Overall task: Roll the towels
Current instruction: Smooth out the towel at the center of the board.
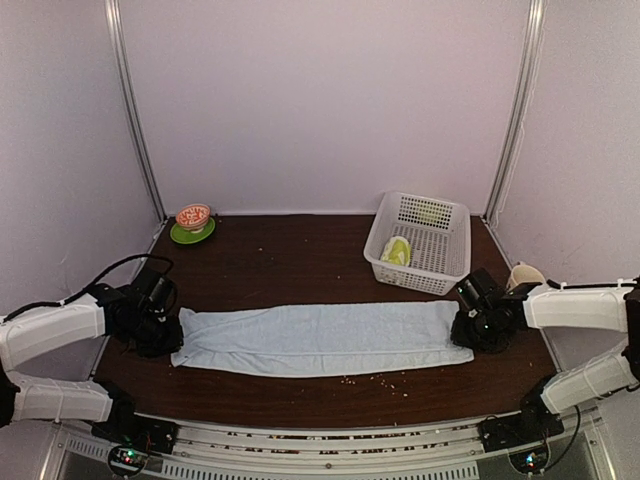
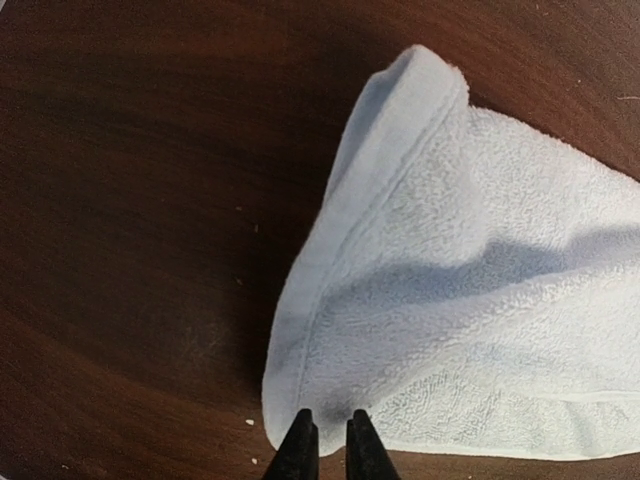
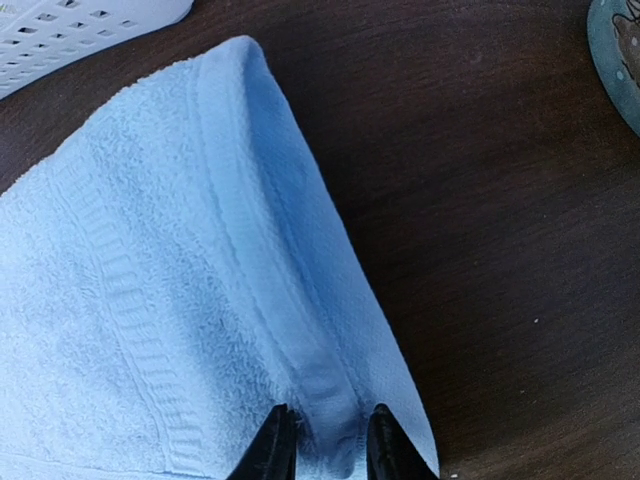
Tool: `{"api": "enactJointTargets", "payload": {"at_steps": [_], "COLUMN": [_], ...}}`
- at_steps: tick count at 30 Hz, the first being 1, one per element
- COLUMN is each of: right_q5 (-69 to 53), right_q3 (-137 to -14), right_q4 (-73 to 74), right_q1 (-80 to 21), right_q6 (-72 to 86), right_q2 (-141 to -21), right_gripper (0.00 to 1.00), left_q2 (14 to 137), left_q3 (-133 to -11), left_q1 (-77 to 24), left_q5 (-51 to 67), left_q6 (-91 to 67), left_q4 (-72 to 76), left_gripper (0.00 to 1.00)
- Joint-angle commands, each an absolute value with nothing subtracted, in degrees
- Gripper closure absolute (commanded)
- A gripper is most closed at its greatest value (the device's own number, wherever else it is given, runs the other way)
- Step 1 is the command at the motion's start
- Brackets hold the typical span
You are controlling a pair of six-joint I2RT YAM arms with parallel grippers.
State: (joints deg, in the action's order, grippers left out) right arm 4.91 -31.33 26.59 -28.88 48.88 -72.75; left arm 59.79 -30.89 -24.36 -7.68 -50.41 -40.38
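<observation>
The left hand [image 2: 331, 418] has its fingers drawn narrow, pinching the near corner of the blue towel [image 1: 320, 340] at its left end; the hem there is lifted off the tabletop [image 1: 290, 260] and casts a shadow. The right hand [image 3: 329, 412] grips the hem at the towel's right end, a ridge of cloth nipped between its fingers and the edge tented up behind it. Between the two hands the towel lies flat and stretched lengthwise, left to right, across the near half of the tabletop. Crumbs [image 1: 380, 378] are scattered just near of it. Far right of the towel stands a white basket [image 1: 415, 275] with the green towel [image 1: 397, 250] inside. A bowl [image 1: 193, 215] on a green saucer sits at the far left corner.
</observation>
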Motion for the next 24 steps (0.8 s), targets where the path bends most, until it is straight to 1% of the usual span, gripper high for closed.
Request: {"api": "enactJointTargets", "payload": {"at_steps": [1, 7, 10, 12, 18, 24], "right_q5": [4.2, 3.6, 4.0, 5.0, 8.3, 8.5], "right_q3": [-30.8, -30.7, -30.8, -31.2, -33.3, -33.9], "right_q4": [25.0, 25.1, 25.8, 27.1, 32.9, 36.5], "right_q1": [-28.5, -28.4, -28.2, -28.2, -27.9, -27.7], "right_q6": [49.0, 49.0, 49.0, 48.8, 47.8, 47.3], "right_q2": [-73.1, -73.1, -72.4, -71.0, -65.0, -61.5], "right_gripper": [0.78, 0.9, 0.99, 1.0, 1.0, 1.0], "left_q2": [59.3, 59.4, 59.1, 58.6, 56.2, 55.1], "left_q3": [-32.4, -32.5, -32.7, -33.2, -35.4, -35.8], "left_q1": [-23.9, -23.9, -24.0, -24.0, -24.0, -23.9], "left_q5": [-7.6, -7.6, -7.8, -7.9, -8.8, -7.7], "left_q6": [-49.6, -49.4, -49.1, -49.0, -48.1, -47.8], "left_q4": [-39.8, -39.8, -40.3, -40.9, -44.2, -45.3], "left_gripper": [0.91, 0.95, 0.98, 1.0, 1.0, 1.0]}}
